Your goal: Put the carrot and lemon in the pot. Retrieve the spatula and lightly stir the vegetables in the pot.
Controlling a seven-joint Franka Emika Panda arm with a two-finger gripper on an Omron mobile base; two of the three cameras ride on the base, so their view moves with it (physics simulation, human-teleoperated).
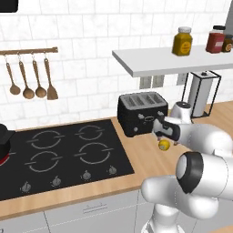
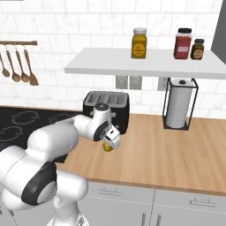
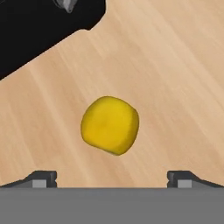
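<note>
Lemon (image 3: 110, 125), one, on counter (image 3: 175, 65)

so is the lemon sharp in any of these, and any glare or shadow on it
Hand view: the lemon is sharp, evenly lit, no glare, no clear shadow on the counter. Left base view: small, in full view. Right base view: small and soft.

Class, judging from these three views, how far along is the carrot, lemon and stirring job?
Nothing looks finished. The lemon lies on the wooden counter by the toaster, far from the pot at the hob's left edge. In hand: the gripper hovers over it, jaws open. Left: potting the lemon, then carrot, spatula, stirring.
</note>
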